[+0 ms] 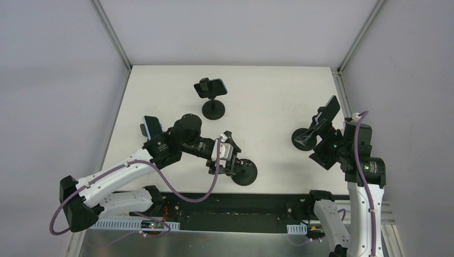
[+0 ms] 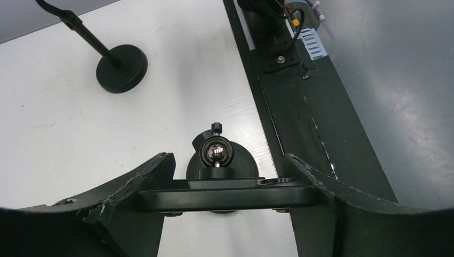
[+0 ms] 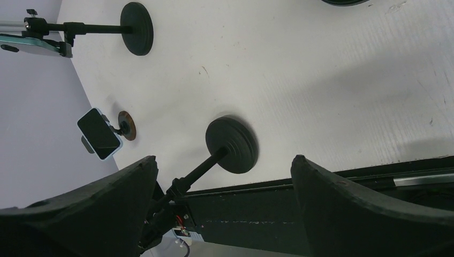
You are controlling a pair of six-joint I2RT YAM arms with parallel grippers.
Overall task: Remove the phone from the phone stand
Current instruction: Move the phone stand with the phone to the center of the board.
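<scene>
At the left edge of the table (image 1: 267, 96) a left phone (image 1: 151, 127) sits on a small mount, screen tilted up, beside the left arm's elbow. That arm reaches right, toward the middle of the near edge.

The left gripper (image 2: 227, 171) hangs over the stand (image 1: 244, 172), a round black base close to the near rail. In the left wrist view the phone (image 2: 225, 196) shows edge-on as a flat black bar spanning the gap between the two fingers (image 2: 144, 182). The jaws are clamped on its ends. Just beyond the bar, the stand's shiny ball head (image 2: 216, 152) is in plain sight above the base. Whether the phone touches the ball cannot be told.

Farther back, near the centre of the table, a back phone (image 1: 214, 87) rides sideways on top of the back stand (image 1: 213, 110), well apart from both arms.

To the right, the right stand (image 1: 303, 138) leans its stem toward the right edge and carries a right phone (image 1: 331, 108) at a tilt. The right gripper (image 3: 223, 160) is just beside that stand on its near side. Its jaws are spread wide with nothing between them, and only bare table and the distant stands show through the gap
</scene>
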